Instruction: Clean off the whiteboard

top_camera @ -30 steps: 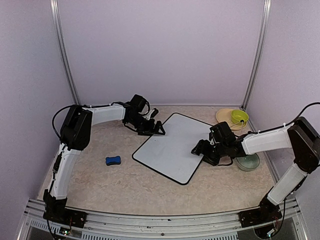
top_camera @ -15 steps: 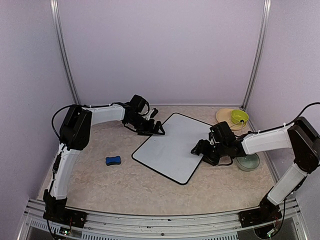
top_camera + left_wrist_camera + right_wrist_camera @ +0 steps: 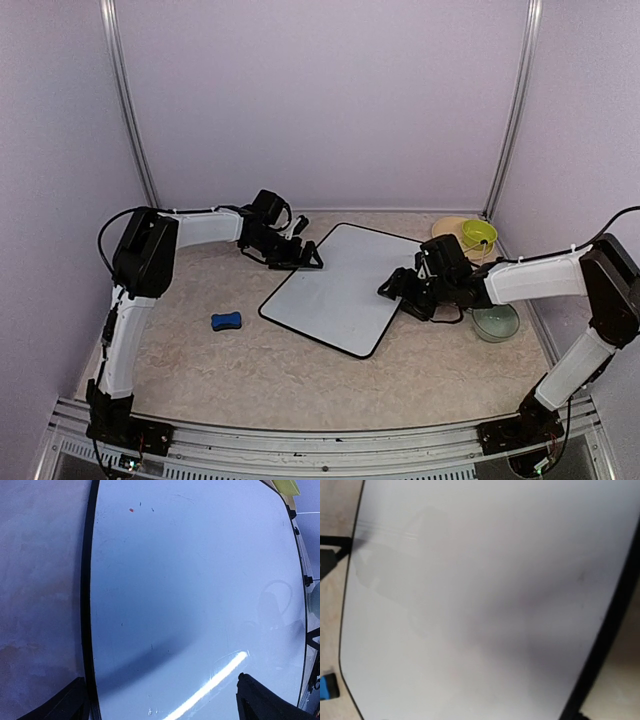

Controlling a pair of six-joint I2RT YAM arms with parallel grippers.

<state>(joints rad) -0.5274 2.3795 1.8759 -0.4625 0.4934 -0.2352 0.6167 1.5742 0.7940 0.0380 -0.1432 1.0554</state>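
The whiteboard (image 3: 335,290) lies flat and tilted on the table, white with a thin black frame. I see no writing on it, only a tiny red speck in the left wrist view (image 3: 131,510). My left gripper (image 3: 308,260) sits at the board's far left edge. It is open (image 3: 160,680), with one finger (image 3: 70,705) outside the frame and the other (image 3: 260,702) over the board. My right gripper (image 3: 395,295) is low at the board's right edge. The right wrist view shows the blurred board (image 3: 470,605), with no fingers in it.
A small blue eraser (image 3: 226,321) lies on the table left of the board; it also shows in the right wrist view (image 3: 327,686). A green bowl (image 3: 479,233) on a beige plate (image 3: 450,230) stands at the back right. A pale green dish (image 3: 495,323) sits beside my right arm.
The whiteboard has slid a little to the left and away. Both grippers have moved the same way with it.
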